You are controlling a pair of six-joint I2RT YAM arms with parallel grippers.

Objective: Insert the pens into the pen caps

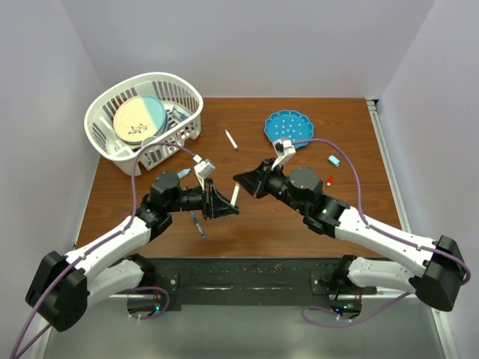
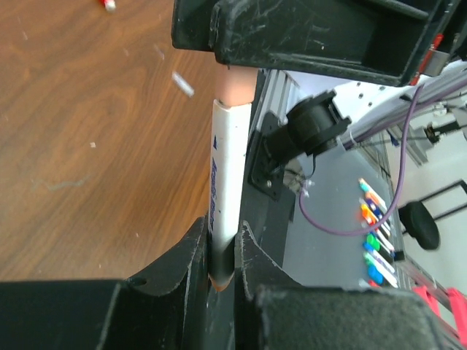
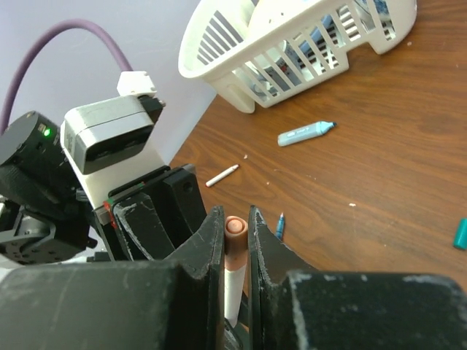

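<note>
The jaws of the left gripper (image 1: pixel 223 203) and right gripper (image 1: pixel 244 182) meet on a white pen (image 1: pixel 235 196) at mid-counter (image 1: pixel 284 221). A white basket (image 1: pixel 142 77) holding a two-tone plate (image 1: pixel 138 120) sits far left, with a blue dish (image 1: pixel 288 125) to its right. A second white pen (image 1: pixel 231 139), a dark blue pen (image 1: pixel 199 224), a light blue cap (image 1: pixel 334 160) and a red cap (image 1: pixel 329 179) lie loose.

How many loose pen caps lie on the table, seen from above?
2: light blue cap right of the blue plate; red cap beside it, nearer the right arm. Others may be hidden.

The left gripper (image 1: pixel 232 208) and right gripper (image 1: pixel 239 182) meet at mid-table, white pen (image 2: pixel 225 182) and salmon cap (image 3: pixel 235 226) bridging them and closing that gap. Beyond, open table (image 1: pixel 243 112) runs between basket (image 1: pixel 179 136) and blue plate (image 1: pixel 288 126), save one loose pen (image 1: pixel 231 139).
</note>
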